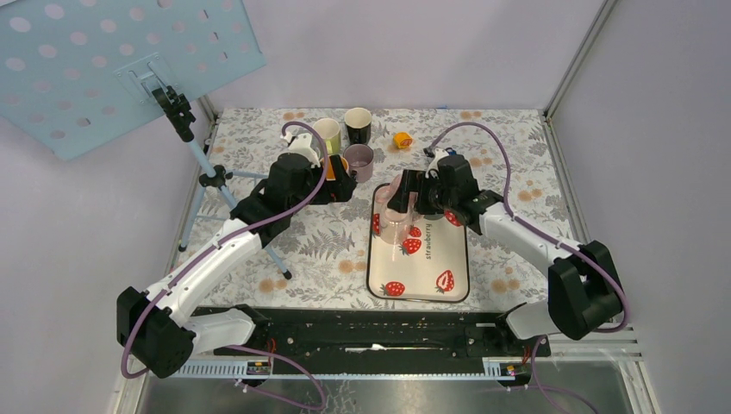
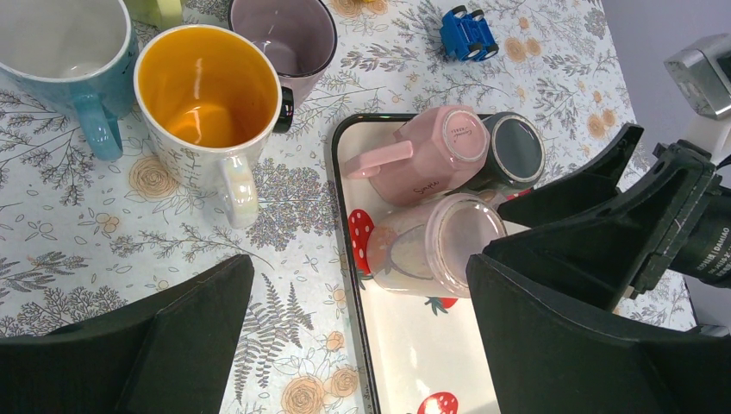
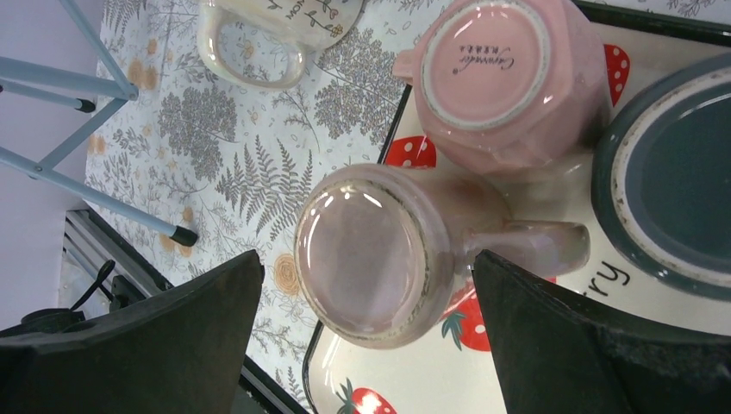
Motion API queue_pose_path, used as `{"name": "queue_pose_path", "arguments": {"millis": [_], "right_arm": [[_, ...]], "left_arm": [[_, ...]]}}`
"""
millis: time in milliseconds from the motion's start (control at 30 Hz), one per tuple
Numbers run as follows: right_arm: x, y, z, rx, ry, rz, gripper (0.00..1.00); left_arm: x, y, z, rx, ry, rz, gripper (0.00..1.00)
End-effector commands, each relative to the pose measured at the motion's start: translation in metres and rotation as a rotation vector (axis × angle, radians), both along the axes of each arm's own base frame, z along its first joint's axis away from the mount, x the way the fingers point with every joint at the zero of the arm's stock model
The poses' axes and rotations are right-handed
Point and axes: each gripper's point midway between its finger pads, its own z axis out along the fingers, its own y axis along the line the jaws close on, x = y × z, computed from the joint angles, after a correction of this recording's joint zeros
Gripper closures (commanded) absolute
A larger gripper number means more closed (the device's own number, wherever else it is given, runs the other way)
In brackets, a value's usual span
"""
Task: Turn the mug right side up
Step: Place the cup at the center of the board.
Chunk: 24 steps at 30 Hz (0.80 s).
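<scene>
White covering printed with ferns and flowers is spreading over the whole table (image 1: 517, 155) I'm working across. At its far left corner a pale blue perforated panel (image 1: 112, 60) is sitting tilted on a tripod.

Right of centre, a white rectangular tray with a black rim and strawberry print (image 1: 414, 278) is lying flat on the table. My right gripper (image 3: 366, 259) is hovering above its far end with the fingers spread wide. My left gripper (image 2: 359, 263) is hanging over the table just left of the tray, its fingers equally far apart and holding nothing.

Three mugs are standing upside down, crowded together on the tray's far end. The translucent pink glass mug (image 2: 435, 246) is sitting between the right gripper's fingers, base up, unclamped, its handle pointing toward the dark grey mug (image 3: 672, 172). The opaque pink faceted mug (image 3: 491, 78) is standing just beyond it.

Left of the tray, a white mug with an orange inside (image 2: 207, 95), a light blue mug (image 2: 60, 43) and a purple mug (image 2: 284, 34) are standing upright. A small blue toy car (image 2: 467, 33) is resting beyond the tray.
</scene>
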Motion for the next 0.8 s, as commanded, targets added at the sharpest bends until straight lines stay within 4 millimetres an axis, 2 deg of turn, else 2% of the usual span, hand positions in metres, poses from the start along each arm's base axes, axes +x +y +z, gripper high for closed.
{"name": "queue_pose_path", "arguments": {"millis": [0,133,233,433,667,767], "right_arm": [[-0.018,-0.009,-0.001,-0.004,0.038,0.002,0.0],[-0.028,-0.012,0.006,0.01,0.039,-0.001,0.0],[-0.027,-0.016,0.015,0.014,0.003,-0.026,0.0],[-0.004,-0.024,0.033,-0.033,-0.065,-0.094,0.0],[0.025,-0.014,0.036,-0.051,-0.093,-0.083,0.0],[0.033,-0.01,0.032,-0.058,-0.069,-0.074,0.0]], "left_arm": [[0.004,-0.004,0.034,-0.054,-0.073,-0.01,0.01],[0.004,-0.005,0.034,-0.056,-0.075,-0.015,0.01],[0.004,-0.006,0.034,-0.06,-0.074,-0.018,0.01],[0.004,-0.009,0.034,-0.067,-0.072,-0.029,0.01],[0.0,-0.006,0.036,-0.065,-0.078,-0.03,0.01],[-0.001,-0.005,0.037,-0.063,-0.078,-0.028,0.01]]}}
